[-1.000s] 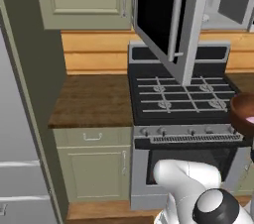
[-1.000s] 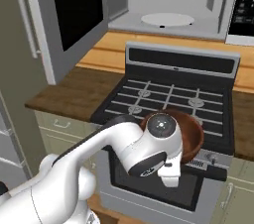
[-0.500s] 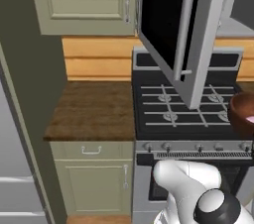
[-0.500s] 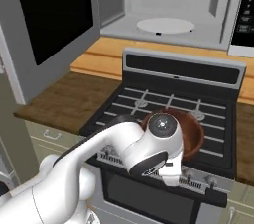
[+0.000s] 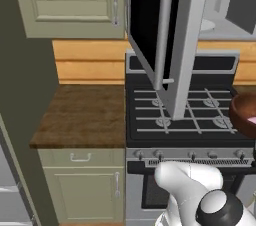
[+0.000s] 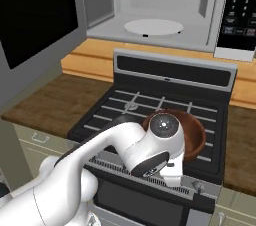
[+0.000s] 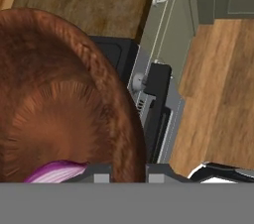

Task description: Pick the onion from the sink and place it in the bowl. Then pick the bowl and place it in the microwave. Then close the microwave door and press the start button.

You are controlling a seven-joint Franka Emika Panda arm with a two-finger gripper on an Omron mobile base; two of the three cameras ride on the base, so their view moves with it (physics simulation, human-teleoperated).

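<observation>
The reddish-brown bowl (image 7: pixel 59 94) hangs above the black range's burners, and its rim sits between my fingertips (image 7: pixel 101 174). My gripper (image 7: pixel 128 172) is shut on that rim. The purple-magenta onion (image 7: pixel 54 172) lies inside the bowl, with just its white-streaked top showing. From the right base view the bowl (image 6: pixel 196 137) shows behind my white hand; in the left base view the bowl (image 5: pixel 244 115) is cut by the right edge. The microwave (image 6: pixel 150 5) stands open above the range, its white turntable (image 6: pixel 152 26) bare. The microwave door (image 5: pixel 170 35) swings out to the left.
The black gas range (image 6: pixel 150 107) lies under the bowl, with its knobs and oven handle (image 5: pixel 195 162) at the front. Wooden counters (image 5: pixel 82 112) flank it. Pale green cabinets (image 5: pixel 70 0) hang to the left of the door. The microwave's keypad (image 6: pixel 239 15) is at the right.
The whole picture has shifted: the base has driven nearer the range and microwave. The bowl with the onion stays in my gripper, at much the same place relative to the arm.
</observation>
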